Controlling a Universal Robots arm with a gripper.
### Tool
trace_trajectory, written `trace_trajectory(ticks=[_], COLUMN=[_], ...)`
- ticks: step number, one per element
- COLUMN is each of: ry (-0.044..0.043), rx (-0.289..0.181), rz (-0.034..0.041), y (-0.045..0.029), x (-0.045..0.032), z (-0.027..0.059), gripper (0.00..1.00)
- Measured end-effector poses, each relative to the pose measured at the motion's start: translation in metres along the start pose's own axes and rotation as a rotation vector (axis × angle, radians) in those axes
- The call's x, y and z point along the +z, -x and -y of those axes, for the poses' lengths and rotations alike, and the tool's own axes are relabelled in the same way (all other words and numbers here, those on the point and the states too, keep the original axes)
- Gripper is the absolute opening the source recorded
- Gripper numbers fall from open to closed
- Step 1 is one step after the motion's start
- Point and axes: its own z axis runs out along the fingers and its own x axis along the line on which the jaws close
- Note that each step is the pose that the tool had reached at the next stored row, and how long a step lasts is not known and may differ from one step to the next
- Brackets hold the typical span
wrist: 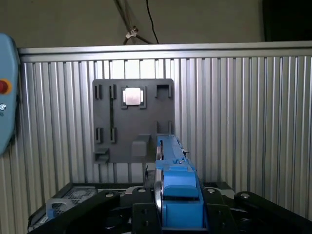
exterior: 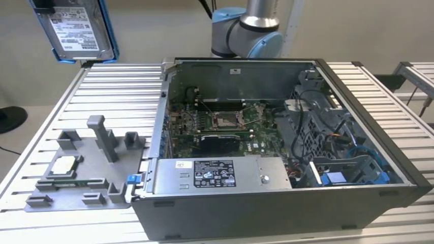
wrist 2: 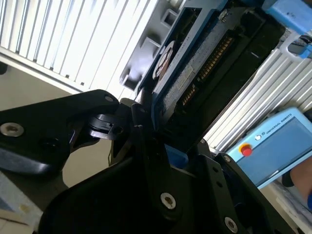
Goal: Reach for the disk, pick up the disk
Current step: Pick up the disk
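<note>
The disk (exterior: 76, 29) hangs upright in the air at the exterior view's upper left, above the far corner of the ribbed metal surface (exterior: 109, 101), with its white label face toward that camera and its blue bracket running down both sides. It is lifted clear of everything, well apart from the grey tray (exterior: 74, 173) and the open computer case (exterior: 271, 203) below it. In the first wrist view the gripper (wrist: 168, 214) has the disk edge-on between its black fingers (wrist: 141, 217), which are clenched on it, the blue bracket rising out from between them. In the second wrist view the fingers (wrist 2: 134, 126) press against the disk's edge from both sides. The tray lies flat on the surface just beside the case, at the exterior view's left, and a small square silver chip (exterior: 64, 163) sits in one of its pockets. Inside the case a grey box with a black-and-white label (exterior: 217, 175) lies along the near wall. A blue-grey handheld controller with a red button (wrist 2: 273, 146) rests beside the surface.
</note>
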Motion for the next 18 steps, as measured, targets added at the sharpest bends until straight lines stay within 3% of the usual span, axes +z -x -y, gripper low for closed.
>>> trace_trajectory(ticks=[18], ry=[-0.0001], rx=[0.000], rz=[0.0000], y=[0.0021], x=[-0.0001], z=[0.0498], gripper=[0.00])
